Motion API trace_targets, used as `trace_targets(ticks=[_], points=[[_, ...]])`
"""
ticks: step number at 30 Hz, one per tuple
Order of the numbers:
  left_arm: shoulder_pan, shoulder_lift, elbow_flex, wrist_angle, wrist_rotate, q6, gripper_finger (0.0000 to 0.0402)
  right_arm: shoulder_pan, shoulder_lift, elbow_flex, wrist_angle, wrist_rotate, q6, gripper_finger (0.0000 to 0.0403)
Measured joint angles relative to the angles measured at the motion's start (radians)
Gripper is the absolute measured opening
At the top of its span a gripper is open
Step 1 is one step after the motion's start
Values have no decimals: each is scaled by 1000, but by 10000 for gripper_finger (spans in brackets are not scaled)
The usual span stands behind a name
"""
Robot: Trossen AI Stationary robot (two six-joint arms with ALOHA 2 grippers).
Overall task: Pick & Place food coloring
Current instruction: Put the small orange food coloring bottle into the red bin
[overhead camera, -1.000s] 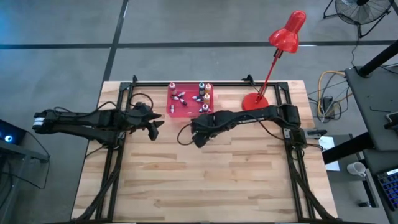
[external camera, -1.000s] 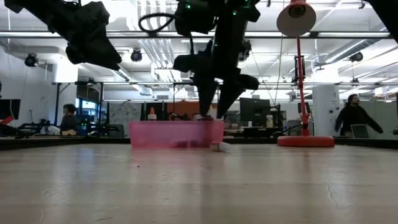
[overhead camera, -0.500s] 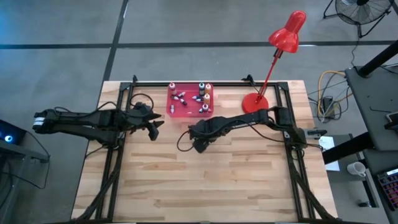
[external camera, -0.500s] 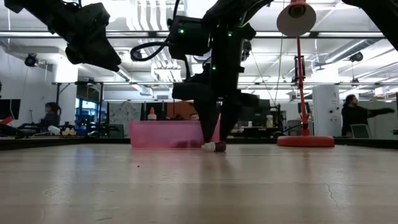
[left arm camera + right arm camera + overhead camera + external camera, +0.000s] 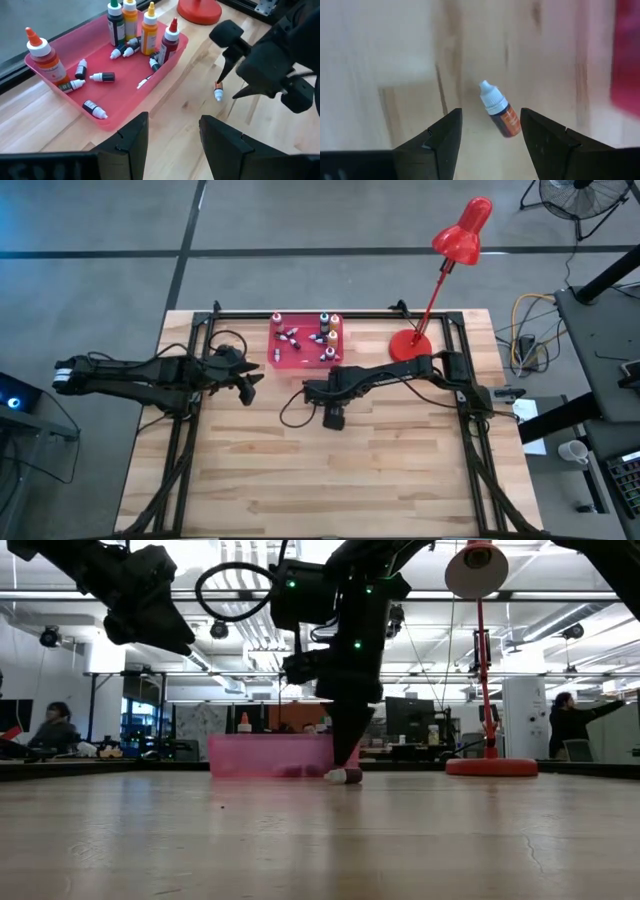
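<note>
One small food coloring bottle [image 5: 503, 119], dark red-brown with a white cap, lies on its side on the bare wood just near of the pink-red tray [image 5: 278, 358]. My right gripper [image 5: 335, 419] hangs over it, pointing down and open, one finger on either side without touching. In the low view the bottle [image 5: 346, 776] lies under those fingers. Several more bottles [image 5: 125, 47] are in the tray [image 5: 120, 107], some upright, some lying flat. My left gripper [image 5: 172, 142] is open and waits above the table left of the tray.
A red desk lamp has its base [image 5: 410, 343] right of the tray at the far edge, and its head [image 5: 463, 235] leans out beyond the table. Black frame rails [image 5: 190, 430] run along both sides. Bare wood [image 5: 330, 480] spreads toward the near edge.
My right gripper has moved down over the lying bottle, turning at the wrist so that its fingers point straight down around it. The left arm has kept still.
</note>
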Motion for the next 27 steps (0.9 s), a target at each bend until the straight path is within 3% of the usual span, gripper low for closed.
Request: trace_targets(ticks=[7,11,15,20,27], points=[[0,0,0,0,0,-38,149,-1,0,0,1,1,-453,194],[0,0,0,0,0,-51,149,-4,0,0,8,1,-604,194],[0,0,0,0,0,-53,149,-18,7,-3,26,-4,-631,194],[0,0,0,1,0,-57,149,-49,29,-19,60,-93,-573,194],[0,0,0,0,-11,-57,149,-68,40,-23,63,-101,-500,194]])
